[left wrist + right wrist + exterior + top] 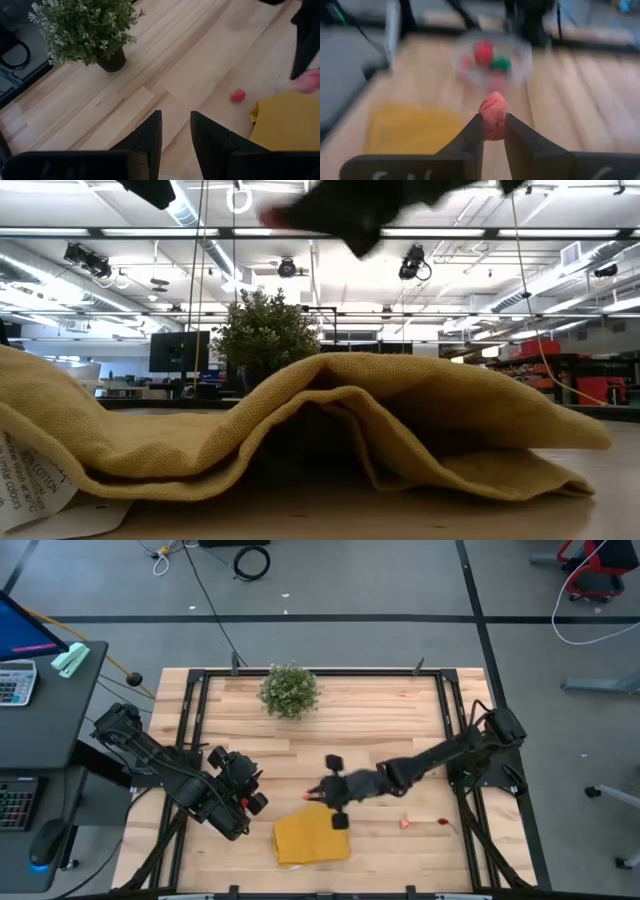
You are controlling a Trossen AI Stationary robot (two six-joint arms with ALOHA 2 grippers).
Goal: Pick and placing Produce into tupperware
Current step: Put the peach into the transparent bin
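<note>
Wooden table [400, 710]: plant [290, 690], yellow cloth [310, 838]

The table [400, 710] is pale wood in lengthwise planks, smooth with a soft sheen; the cloth [330, 420] is coarse yellow weave, matt, with a printed paper tag [35, 480]; between the right fingers [470, 137], matt black plastic, sits a bumpy pink fruit [493, 120]; beyond it the tupperware [492, 62] looks clear plastic.

Right arm stretches left across mid-table, right gripper [493, 131] pinched on a pink piece. Left arm sits bent at the left edge, left gripper [176, 131] slightly parted.
</note>
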